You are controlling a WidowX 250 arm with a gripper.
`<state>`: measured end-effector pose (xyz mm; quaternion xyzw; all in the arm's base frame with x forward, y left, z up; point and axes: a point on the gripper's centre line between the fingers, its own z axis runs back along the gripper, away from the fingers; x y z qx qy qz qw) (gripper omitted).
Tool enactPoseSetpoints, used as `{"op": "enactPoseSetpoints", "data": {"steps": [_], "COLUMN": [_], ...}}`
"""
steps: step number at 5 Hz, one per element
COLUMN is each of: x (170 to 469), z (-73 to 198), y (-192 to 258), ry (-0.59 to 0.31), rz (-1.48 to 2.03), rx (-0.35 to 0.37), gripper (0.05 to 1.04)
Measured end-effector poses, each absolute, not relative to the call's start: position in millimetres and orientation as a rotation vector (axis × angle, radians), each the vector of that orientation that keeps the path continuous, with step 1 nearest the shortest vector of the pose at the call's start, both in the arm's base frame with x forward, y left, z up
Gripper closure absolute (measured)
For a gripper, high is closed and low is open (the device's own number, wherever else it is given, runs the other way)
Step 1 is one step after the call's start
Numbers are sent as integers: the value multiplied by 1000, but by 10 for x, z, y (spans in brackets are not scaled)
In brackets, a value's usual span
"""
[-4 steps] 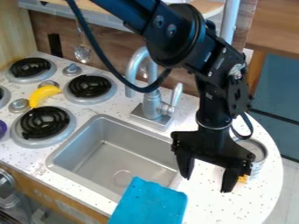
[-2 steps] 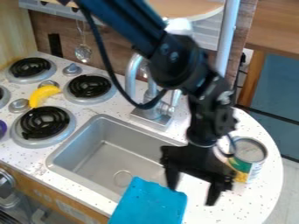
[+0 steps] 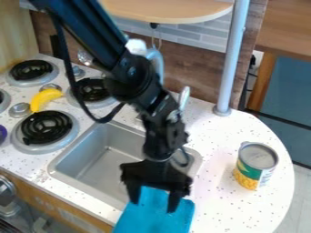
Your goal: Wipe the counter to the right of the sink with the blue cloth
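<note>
Beyond the counter (image 3: 213, 218) I'm seeing a brown wood-grain wall panel (image 3: 197, 75) standing below grey brick-patterned tiles (image 3: 194, 36). A pale rounded shelf (image 3: 176, 11) is jutting out above them. At right, pale flooring (image 3: 298, 200) is lying beneath a wooden table (image 3: 288, 27), its wooden leg (image 3: 265, 82) standing before what's seemingly a blue-grey panel (image 3: 294, 91).

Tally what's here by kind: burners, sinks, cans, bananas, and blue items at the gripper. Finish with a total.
Burners: 4, one cut off by the left edge
Sink: 1
Can: 1
Banana: 1
Blue item at the gripper: 1
Total: 8
</note>
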<state>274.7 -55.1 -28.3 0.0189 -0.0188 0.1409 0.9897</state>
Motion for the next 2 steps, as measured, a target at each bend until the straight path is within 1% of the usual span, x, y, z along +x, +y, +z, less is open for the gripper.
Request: {"op": "enactPoseSetpoints", "data": {"steps": [1,2], "x": [2721,2698], "z": [-445,-611], "y": [-319,-291], "ry": [-35,-29], "rz": [320,294], "rx": [17,-16], "gripper": [83,83]}}
